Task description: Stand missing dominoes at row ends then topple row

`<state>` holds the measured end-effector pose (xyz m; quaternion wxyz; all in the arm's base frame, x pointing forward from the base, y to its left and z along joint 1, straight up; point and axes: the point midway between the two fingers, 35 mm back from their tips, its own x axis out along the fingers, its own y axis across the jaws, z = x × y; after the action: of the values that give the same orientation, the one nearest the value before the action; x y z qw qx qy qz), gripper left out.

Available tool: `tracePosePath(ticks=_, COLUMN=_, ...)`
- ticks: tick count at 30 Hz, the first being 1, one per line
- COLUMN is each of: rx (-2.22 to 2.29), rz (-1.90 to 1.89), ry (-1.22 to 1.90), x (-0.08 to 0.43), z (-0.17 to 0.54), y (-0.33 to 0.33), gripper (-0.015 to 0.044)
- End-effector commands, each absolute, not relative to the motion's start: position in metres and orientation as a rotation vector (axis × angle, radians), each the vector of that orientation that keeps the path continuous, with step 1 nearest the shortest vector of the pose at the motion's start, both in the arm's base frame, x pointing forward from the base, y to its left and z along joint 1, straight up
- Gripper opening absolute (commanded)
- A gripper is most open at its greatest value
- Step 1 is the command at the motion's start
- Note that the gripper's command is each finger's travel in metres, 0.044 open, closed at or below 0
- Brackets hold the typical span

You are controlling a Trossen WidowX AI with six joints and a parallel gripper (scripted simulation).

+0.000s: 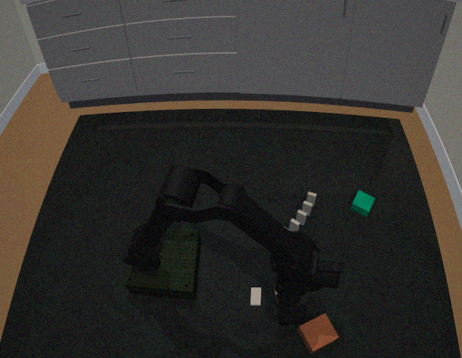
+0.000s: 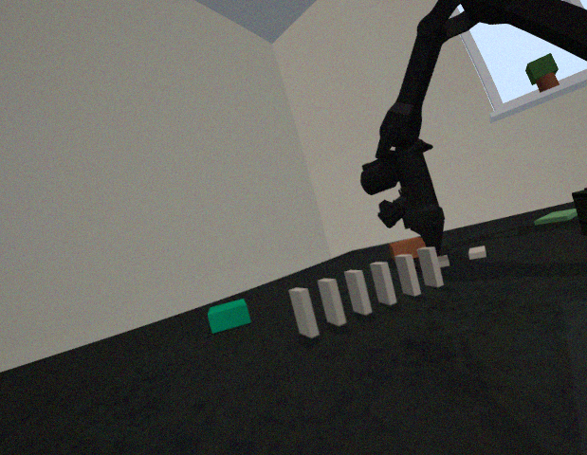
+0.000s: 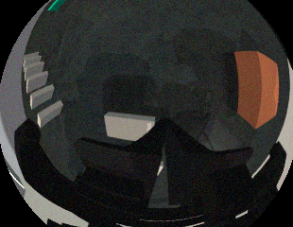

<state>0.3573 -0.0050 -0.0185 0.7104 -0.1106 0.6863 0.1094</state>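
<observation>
Several white dominoes stand in a spaced row, from the far-end domino (image 1: 311, 198) (image 2: 303, 313) to the near-end domino (image 2: 431, 267) (image 3: 50, 113), which the arm hides in the top view. One loose white domino (image 2: 444, 261) (image 3: 128, 127) lies flat just ahead of the fingertips in the wrist view; the arm mostly covers it in the top view. A second loose domino (image 1: 255, 296) (image 2: 477, 253) lies flat closer to the arm's base; fingers mostly hide it in the wrist view. My gripper (image 2: 435, 249) (image 3: 164, 123) is shut and empty, pointing down, low beside the loose dominoes.
An orange block (image 1: 319, 332) (image 2: 406, 246) (image 3: 257, 90) lies beside the gripper, on the side away from the row. A green block (image 1: 363, 203) (image 2: 229, 317) (image 3: 56, 5) lies beyond the row's far end. The arm's base stands on a dark green board (image 1: 180, 265).
</observation>
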Motion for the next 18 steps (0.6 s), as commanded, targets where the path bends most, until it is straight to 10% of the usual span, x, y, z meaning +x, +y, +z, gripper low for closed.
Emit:
tracePosePath(ticks=1, rx=-0.246, rz=0.242, ry=1.527, x=0.354, z=-0.021, y=0.002, gripper=0.0)
tracePosePath(ticks=18, rx=-0.239, rz=0.242, ry=1.525, x=0.35, z=-0.016, y=0.022, gripper=0.0)
